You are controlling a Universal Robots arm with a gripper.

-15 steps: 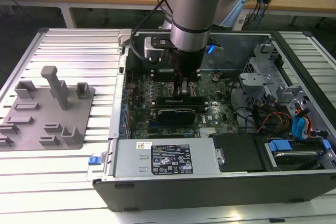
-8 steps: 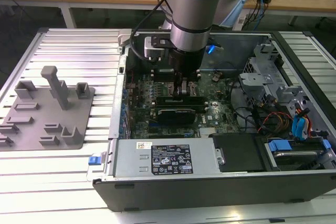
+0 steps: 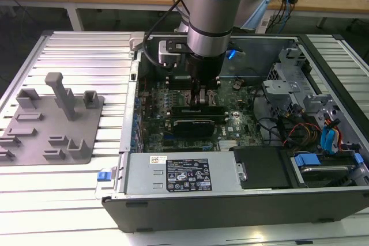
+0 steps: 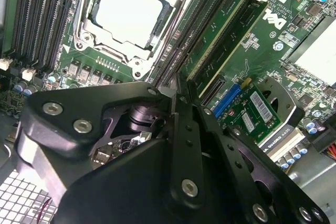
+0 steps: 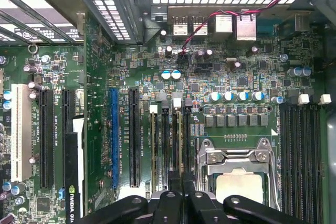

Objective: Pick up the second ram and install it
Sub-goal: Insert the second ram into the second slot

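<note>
**Gently: a tilted stick could jam**

The second ram [image 4: 220, 32] stands on edge over a memory slot, just beside another stick [image 4: 239, 45]. The hand [image 4: 176, 94] looks pinched shut on its top edge. If the stick goes down tilted or off the slot's line, I judge it could bind on the end latches or scrape its neighbour.

The computer case [image 3: 230, 208] holds the main board [image 5: 231, 77], processor socket [image 5: 239, 182] and graphics card [image 3: 199, 124]. A grey tray [image 3: 34, 136] lies on the tabletop [image 3: 86, 56], well apart.

Open room over the motherboard [image 3: 154, 99], hemmed by graphics card [image 3: 197, 125] and drive cage [image 3: 286, 82].
</note>
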